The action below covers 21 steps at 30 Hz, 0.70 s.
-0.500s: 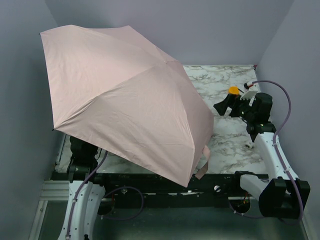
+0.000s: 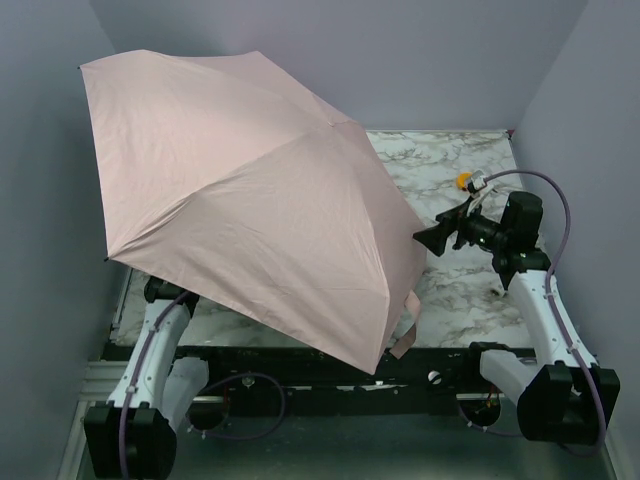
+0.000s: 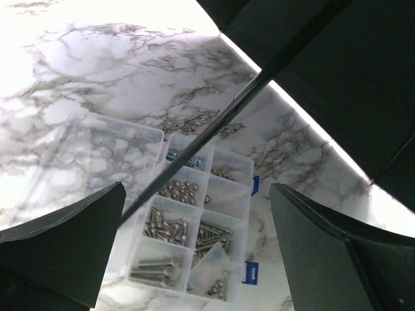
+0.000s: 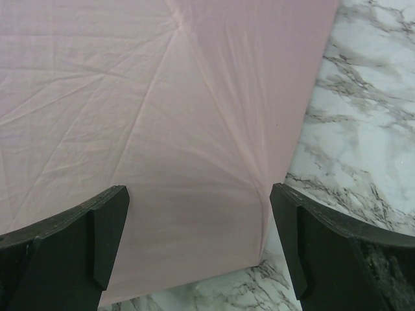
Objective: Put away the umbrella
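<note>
Marbled worktop [image 2: 460, 290] shows only toward the right and in a strip at the front left. The rest lies under the umbrella [image 2: 250, 190], which stands fully open with its pink canopy tilted over the left arm.

The right tool [image 4: 198, 188] has its fingers wide apart and holds nothing. The canopy's edge is straight ahead of it and bare marble lies off to its right. The left tool [image 3: 196, 186] is likewise spread and empty, under the canopy (the overhead view cannot see it). A thin dark rod [image 3: 220, 129] of the umbrella, rib or shaft I cannot tell, crosses just ahead of its gap. A clear box of screws [image 3: 188, 240] lies below it.

Several things could go wrong, in my judgement:
- A push from the right tool on thin fabric would likely only dent the panel, or skid the light canopy away.
- If the left tool clamps a rib and not the shaft, the rib could bend.
- A blind sweep by the left tool could knock the box and scatter screws.
- The strap [image 2: 408, 325], dangling off the canopy's near edge, might snag an arm.
</note>
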Motion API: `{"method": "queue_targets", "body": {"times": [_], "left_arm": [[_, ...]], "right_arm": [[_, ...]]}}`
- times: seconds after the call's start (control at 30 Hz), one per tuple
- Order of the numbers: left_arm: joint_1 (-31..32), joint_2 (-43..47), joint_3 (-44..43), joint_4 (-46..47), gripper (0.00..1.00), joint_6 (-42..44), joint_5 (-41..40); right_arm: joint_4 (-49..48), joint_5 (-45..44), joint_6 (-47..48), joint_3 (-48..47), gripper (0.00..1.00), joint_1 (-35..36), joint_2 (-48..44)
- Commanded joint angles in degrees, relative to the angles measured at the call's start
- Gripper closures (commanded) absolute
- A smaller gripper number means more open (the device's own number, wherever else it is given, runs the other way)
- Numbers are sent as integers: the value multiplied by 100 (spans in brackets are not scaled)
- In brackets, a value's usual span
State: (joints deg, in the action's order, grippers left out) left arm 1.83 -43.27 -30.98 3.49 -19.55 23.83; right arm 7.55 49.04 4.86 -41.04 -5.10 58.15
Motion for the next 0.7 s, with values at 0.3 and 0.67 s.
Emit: {"method": "queue_targets", "body": {"times": [0.3,0.67], "left_arm": [[-51,-1750,-407,900,15,2723,1825],[-130,-3237,-1435,554,49,2780,3202]], "right_arm": [[766,1652,1285,49,0,-22,-156],[959,2043,1826,111,0,-25,-147]]}}
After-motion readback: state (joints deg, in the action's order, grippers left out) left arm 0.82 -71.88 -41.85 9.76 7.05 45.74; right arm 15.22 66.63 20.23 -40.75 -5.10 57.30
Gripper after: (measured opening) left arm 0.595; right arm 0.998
